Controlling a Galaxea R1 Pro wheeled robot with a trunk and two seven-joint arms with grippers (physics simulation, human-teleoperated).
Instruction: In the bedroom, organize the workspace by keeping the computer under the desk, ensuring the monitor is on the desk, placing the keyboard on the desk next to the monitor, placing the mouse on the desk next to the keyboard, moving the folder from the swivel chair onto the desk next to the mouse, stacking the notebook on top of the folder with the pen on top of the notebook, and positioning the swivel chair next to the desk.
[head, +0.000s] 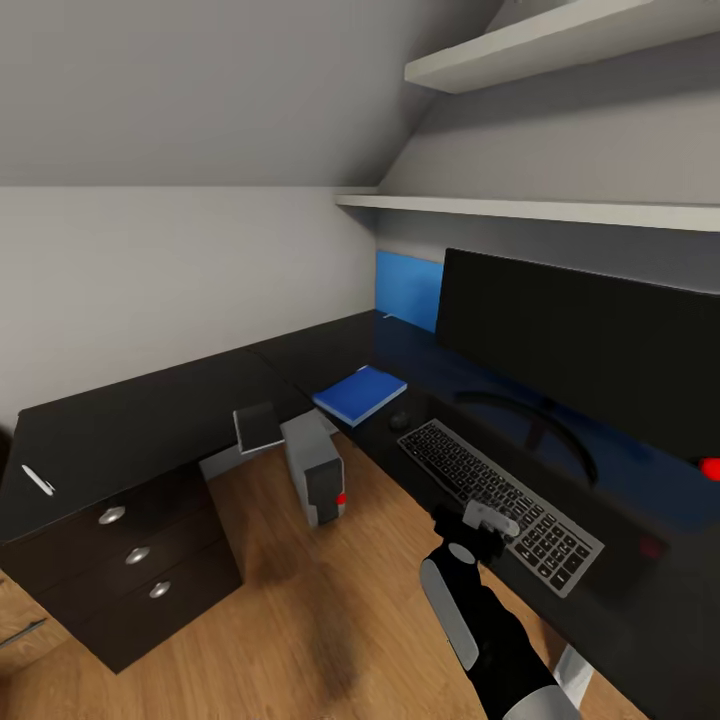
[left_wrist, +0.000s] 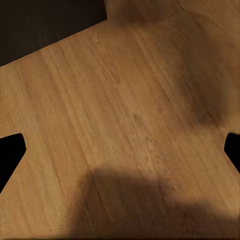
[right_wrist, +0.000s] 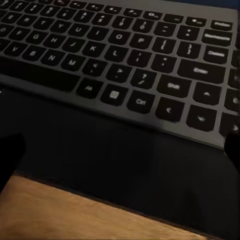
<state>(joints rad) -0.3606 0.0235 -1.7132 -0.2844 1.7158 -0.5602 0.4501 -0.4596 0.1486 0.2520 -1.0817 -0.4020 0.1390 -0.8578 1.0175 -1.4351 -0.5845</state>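
From the head view, the right gripper (head: 487, 520) sits at about 5 o'clock, at the near edge of the black desk (head: 150, 410), just beside the near end of the keyboard (head: 497, 489). I cannot tell from here how far its fingers are spread. The keyboard lies in front of the big monitor (head: 590, 345). A small black mouse (head: 401, 419) sits just past the keyboard's far end, and the blue folder (head: 360, 393) lies near it, at about the centre of the view. The grey computer (head: 317, 470) stands on the wooden floor (head: 300, 610) in the gap under the desk, with a dark notebook (head: 257, 427) above it at the desk edge. A white pen (head: 38, 480) lies on the desk at 9 o'clock, above the drawers (head: 130, 560). In the left wrist view, the left gripper (left_wrist: 120, 155) has its dark fingertips (left_wrist: 10, 155) spread wide over bare floor, holding nothing. In the right wrist view, the right gripper's fingertips (right_wrist: 10, 155) are spread wide and empty, above the desk edge beside the keyboard.
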